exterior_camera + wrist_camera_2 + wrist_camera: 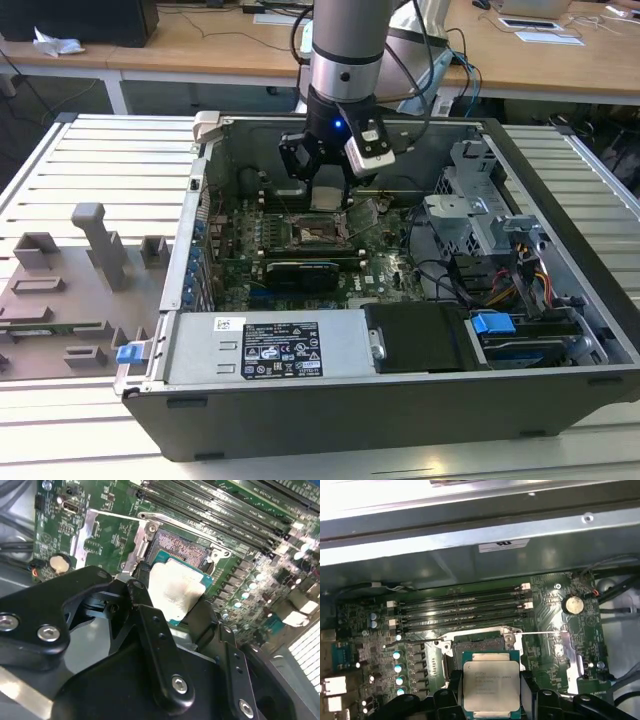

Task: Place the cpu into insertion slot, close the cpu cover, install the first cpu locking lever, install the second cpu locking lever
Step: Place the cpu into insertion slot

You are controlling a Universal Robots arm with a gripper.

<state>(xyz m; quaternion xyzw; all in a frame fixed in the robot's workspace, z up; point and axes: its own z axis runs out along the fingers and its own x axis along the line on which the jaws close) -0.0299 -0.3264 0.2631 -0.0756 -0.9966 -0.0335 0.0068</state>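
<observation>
My gripper point(328, 195) hangs inside the open computer case, shut on the cpu point(491, 684), a flat square chip with a silver-grey top. In both wrist views the black fingers point(451, 696) clamp two opposite edges of the chip point(175, 587). The insertion slot point(479, 644) lies open on the green motherboard just beyond and below the held chip, its contact field point(177, 547) uncovered. The chip is apart from the slot. In the exterior view a thin metal frame that looks like the cpu cover point(364, 213) stands raised at the slot's right side. Thin lever rods point(542, 632) stick out beside the slot.
Memory slots point(465, 607) run along the board beyond the socket. A long black card point(300, 272) lies in front of the socket and a grey labelled power-supply box point(270, 347) sits at the case front. Cables and drive cages point(490, 235) crowd the exterior view's right. The case wall point(470, 555) stands close behind the board.
</observation>
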